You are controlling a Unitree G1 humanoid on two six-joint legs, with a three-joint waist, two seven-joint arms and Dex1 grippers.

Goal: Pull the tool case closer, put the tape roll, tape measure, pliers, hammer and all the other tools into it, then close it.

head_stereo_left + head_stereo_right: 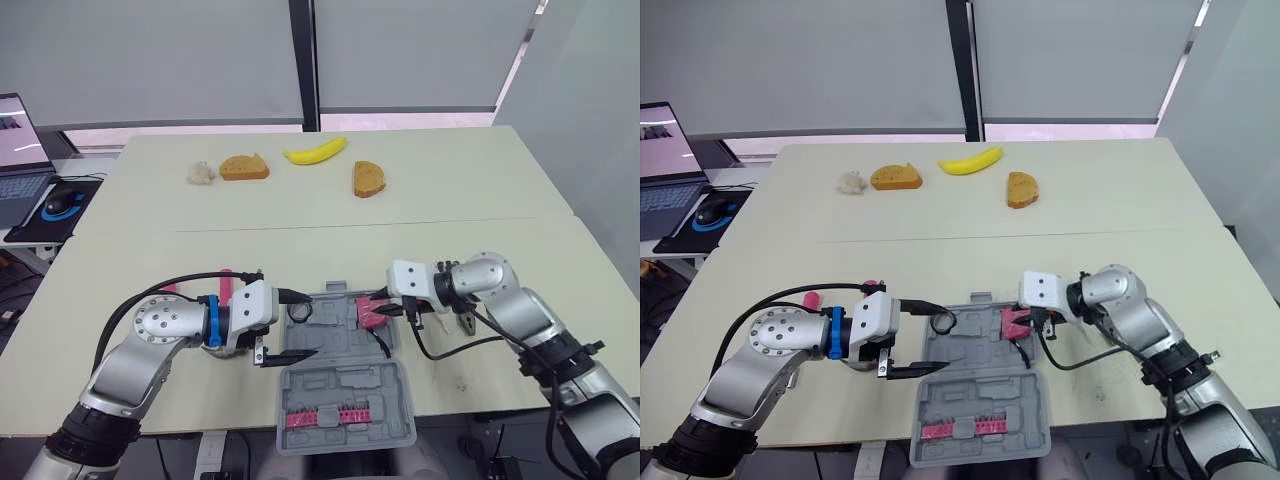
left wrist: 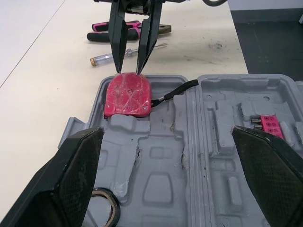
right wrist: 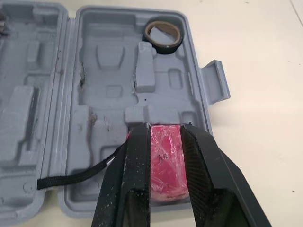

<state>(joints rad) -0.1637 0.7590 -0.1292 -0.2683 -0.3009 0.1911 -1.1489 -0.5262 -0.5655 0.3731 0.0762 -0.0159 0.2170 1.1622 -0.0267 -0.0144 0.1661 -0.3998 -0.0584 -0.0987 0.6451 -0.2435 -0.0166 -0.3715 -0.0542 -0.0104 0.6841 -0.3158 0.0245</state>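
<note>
The right gripper (image 1: pixel 383 312) is pinching the pink tape measure (image 3: pixel 165 165) between its 2 fingers, at the right end of the open tool case's (image 1: pixel 345 395) far half. The left gripper (image 1: pixel 305 325) is hovering spread wide at the case's left edge, near the tape roll (image 3: pixel 163 34) lying in its far left corner

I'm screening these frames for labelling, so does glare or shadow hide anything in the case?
Left eye view: even light, no glare on the tool case. Left wrist view: soft shadows in its recesses, the tape measure plain to see. Right wrist view: small glints on the tape measure, tape roll unshaded.
</note>
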